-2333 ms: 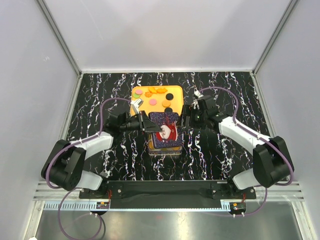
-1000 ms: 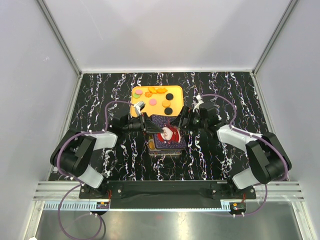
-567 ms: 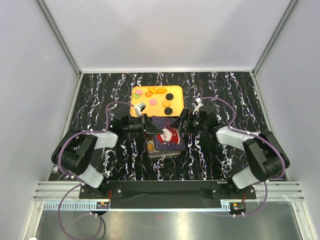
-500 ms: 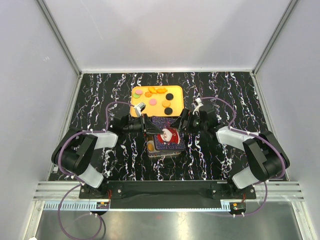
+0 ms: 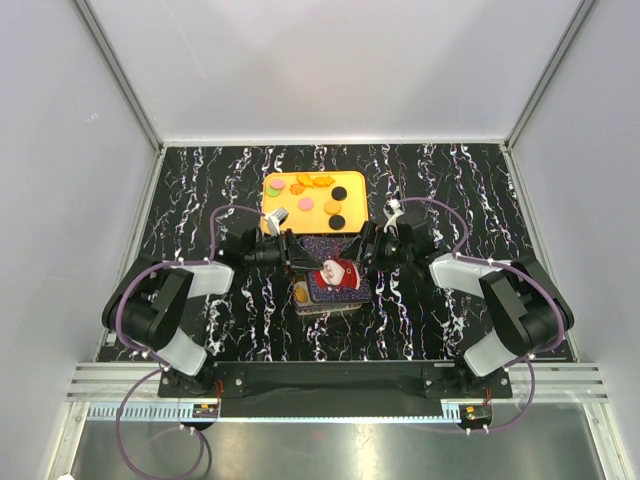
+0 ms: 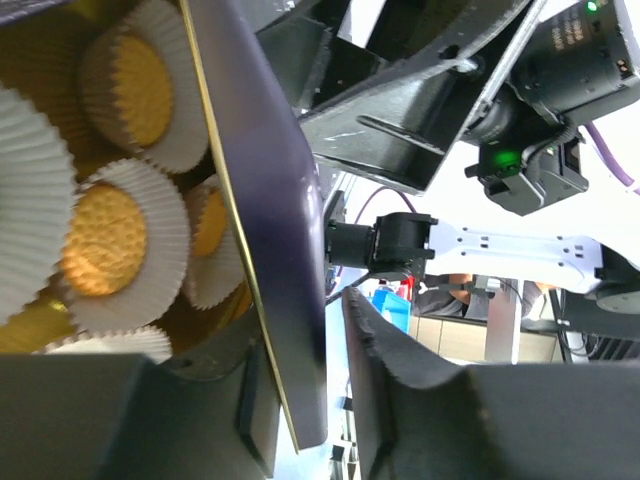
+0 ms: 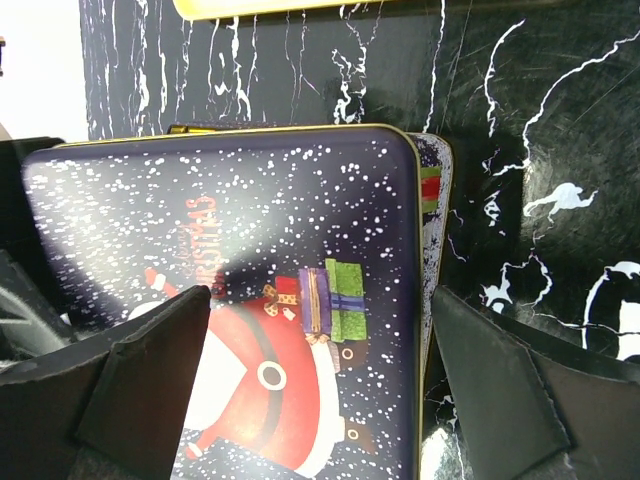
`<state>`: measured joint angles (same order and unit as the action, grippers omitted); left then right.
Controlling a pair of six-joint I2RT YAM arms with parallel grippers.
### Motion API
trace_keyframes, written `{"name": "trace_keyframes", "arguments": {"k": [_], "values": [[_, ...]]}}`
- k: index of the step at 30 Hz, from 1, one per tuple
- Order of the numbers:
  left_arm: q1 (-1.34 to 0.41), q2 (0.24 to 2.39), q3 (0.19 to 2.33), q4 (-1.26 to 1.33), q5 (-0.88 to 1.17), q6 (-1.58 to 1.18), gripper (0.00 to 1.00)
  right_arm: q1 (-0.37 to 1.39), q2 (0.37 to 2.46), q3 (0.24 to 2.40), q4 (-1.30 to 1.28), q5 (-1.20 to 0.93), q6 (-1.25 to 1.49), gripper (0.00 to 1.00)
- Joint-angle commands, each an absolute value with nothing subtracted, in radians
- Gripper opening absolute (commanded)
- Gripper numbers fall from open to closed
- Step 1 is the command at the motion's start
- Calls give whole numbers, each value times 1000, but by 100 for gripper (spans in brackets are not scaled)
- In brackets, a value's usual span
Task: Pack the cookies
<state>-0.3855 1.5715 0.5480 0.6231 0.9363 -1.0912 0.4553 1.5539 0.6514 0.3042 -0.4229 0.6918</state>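
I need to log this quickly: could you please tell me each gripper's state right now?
Left gripper: slightly open and opening, fingers astride the tin lid's edge.
Right gripper: open, fingers spread over the lid, holding nothing.

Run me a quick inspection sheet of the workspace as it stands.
Surface: black, white-veined table.
Job's things: cookies lie loose on the orange tray; more sit in paper cups inside the tin; Christmas lid is over the tin, with the cups showing beneath it.
Clutter: nothing seen.
Grippers: left gripper jaws straddle the lid's edge, grip unclear; right gripper jaws spread wide at the lid's other side.
Cables: purple cables loop beside both arms.
Surroundings: white walls, metal frame.
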Motion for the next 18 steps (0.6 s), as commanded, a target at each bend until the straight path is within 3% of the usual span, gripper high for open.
{"name": "trace_keyframes", "arguments": {"k": [1,18], "values": [[-371,1522,578,566,913,-1020,35,457,1569,647,362,-443,698,98],[-290,1396,594,235,824,-856,45,459,1583,647,357,-437,706,96]]}}
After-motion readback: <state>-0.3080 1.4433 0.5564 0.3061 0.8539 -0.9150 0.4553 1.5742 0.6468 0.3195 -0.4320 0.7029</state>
